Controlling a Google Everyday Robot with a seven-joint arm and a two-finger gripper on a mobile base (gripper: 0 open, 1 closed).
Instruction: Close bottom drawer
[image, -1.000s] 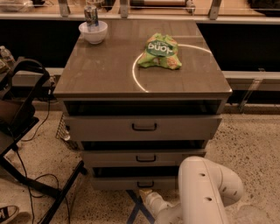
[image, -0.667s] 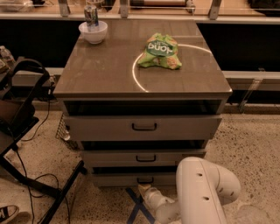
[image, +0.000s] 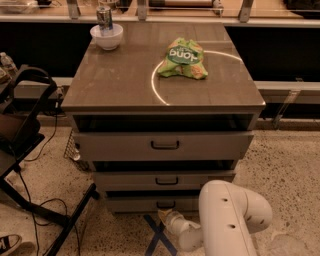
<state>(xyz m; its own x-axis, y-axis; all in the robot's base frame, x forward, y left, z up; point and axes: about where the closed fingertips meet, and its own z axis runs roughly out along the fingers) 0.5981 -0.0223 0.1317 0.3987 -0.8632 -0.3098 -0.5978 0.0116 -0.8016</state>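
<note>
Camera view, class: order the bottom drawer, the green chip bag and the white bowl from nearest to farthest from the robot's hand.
The hand sits low, before the cabinet.
1. bottom drawer, lowest, right by it.
2. green chip bag, tabletop centre-right.
3. white bowl, far-left tabletop corner.

arm (image: 230, 220) shifted slightly L, jaws nearer bottom drawer (image: 132, 204) front, just below handle

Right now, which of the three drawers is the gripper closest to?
The bottom drawer, the lowest and narrowest front. The gripper sits just below its small dark handle; the middle drawer and top drawer are higher up.
</note>
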